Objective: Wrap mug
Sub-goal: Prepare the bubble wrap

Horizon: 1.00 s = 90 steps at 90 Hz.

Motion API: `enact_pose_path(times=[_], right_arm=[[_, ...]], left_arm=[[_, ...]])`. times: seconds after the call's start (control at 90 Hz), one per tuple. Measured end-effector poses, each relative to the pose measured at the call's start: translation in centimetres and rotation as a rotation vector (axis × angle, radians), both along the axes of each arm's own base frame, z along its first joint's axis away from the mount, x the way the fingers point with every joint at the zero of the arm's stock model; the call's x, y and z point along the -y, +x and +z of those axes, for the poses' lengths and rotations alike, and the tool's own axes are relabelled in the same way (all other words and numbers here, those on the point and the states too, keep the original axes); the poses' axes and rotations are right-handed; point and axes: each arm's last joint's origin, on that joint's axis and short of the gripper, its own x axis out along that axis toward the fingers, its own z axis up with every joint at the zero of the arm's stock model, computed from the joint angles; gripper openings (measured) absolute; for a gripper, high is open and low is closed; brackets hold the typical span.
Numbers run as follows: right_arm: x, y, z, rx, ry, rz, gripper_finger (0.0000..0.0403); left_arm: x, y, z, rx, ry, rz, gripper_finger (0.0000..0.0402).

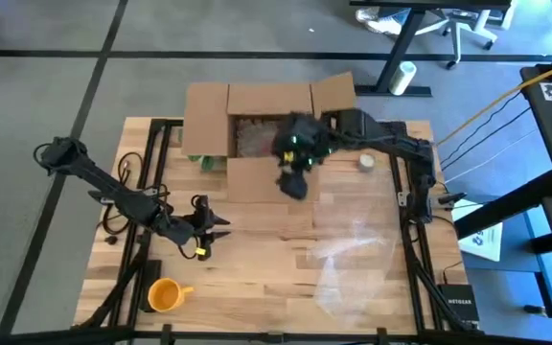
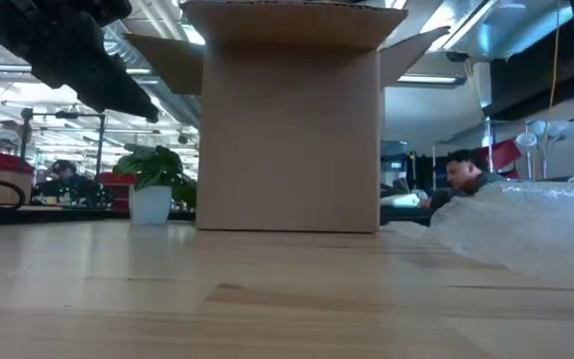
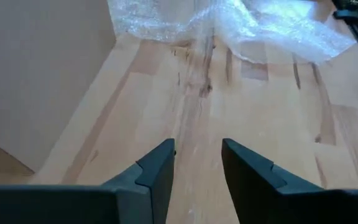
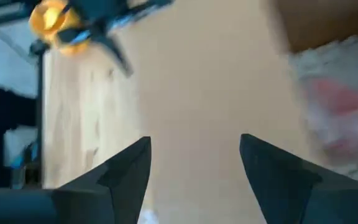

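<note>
mug [image 1: 164,295]: orange | near table corner (handle rightward) | bubble wrap [image 1: 353,251]: clear, crumpled

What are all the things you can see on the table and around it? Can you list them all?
mug: one, orange, near table corner by the left arm.
cardboard box: one, brown, open, far middle of the table.
bubble wrap: one clear sheet, right side of the table.
roll of tape: one, pale, right of the box.
potted plant: one, green in a white pot, on the table, left of the box.
left gripper: fingers open, above the bare table.
right gripper: fingers open, at the box's front flap.
</note>
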Motion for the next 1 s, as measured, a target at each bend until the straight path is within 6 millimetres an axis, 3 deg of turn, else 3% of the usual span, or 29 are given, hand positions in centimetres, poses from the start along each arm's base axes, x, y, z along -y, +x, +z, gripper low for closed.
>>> enact_pose_path(times=[0.311,0.422,0.578,0.622,0.822,1.0], right_arm=[[-9.7,-2.8,-1.6,-0.197,-0.054,-0.056,0.0213],[-13.6,-4.5,-2.2,-0.212,-0.066,-0.088,0.0156],[-18.9,-7.2,-3.6,-0.199,-0.120,-0.158,0.0030],[-20.3,-8.2,-3.9,-0.182,-0.131,-0.181,0.0013],[-25.5,-12.7,-5.8,-0.102,-0.132,-0.338,0.0004],[-28.8,-16.9,-9.7,-0.089,-0.116,-0.511,0.0000]], left_arm=[[1.0,-0.5,0.0,0.002,-0.001,-0.052,0.0117],[1.3,-0.6,0.1,0.007,0.000,-0.069,0.0117],[1.5,-0.7,0.1,0.014,0.007,-0.089,0.0117],[1.6,-0.7,0.2,0.023,0.005,-0.094,0.0117],[1.9,-0.4,0.7,0.074,-0.007,-0.121,0.0117],[1.9,-0.4,0.8,0.079,-0.015,-0.130,0.0117]])
